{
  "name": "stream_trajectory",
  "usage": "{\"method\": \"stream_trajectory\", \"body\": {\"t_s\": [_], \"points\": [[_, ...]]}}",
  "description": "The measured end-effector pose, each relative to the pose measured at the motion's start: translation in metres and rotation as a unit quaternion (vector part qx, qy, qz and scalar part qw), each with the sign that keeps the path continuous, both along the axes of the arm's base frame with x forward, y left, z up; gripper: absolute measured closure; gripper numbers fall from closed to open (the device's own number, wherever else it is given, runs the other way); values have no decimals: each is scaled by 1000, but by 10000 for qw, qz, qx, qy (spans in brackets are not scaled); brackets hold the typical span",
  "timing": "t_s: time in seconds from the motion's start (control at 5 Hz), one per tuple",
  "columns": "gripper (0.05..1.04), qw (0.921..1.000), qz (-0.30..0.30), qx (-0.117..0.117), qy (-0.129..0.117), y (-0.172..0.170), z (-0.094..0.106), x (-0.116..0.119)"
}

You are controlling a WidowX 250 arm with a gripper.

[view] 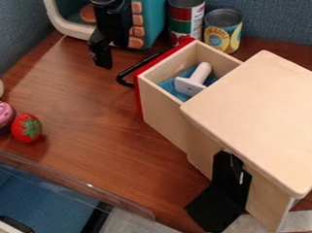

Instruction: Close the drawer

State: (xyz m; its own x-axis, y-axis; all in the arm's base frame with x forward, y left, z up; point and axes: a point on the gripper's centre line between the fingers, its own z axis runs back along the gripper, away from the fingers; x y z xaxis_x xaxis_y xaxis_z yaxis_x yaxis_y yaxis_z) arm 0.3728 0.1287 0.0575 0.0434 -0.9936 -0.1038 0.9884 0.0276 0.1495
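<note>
Holds the hand above the bench, near the handle and outside the front of the open drawer, probably placed for a push rather than a pull. Cannot tell whether the fingers are apart or together; shows nothing clamped. Has the drawer just beside the hand, pulled out toward it, with the cabinet beyond, ready to receive it.
</note>
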Motion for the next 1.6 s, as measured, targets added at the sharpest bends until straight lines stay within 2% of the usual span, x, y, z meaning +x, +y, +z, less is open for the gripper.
{"method": "stream_trajectory", "body": {"t_s": [1.2,1.6], "points": [[84,9970,-544,-116,544,-32,-15,-9],[84,9939,-744,-238,773,-53,-21,-15]]}}
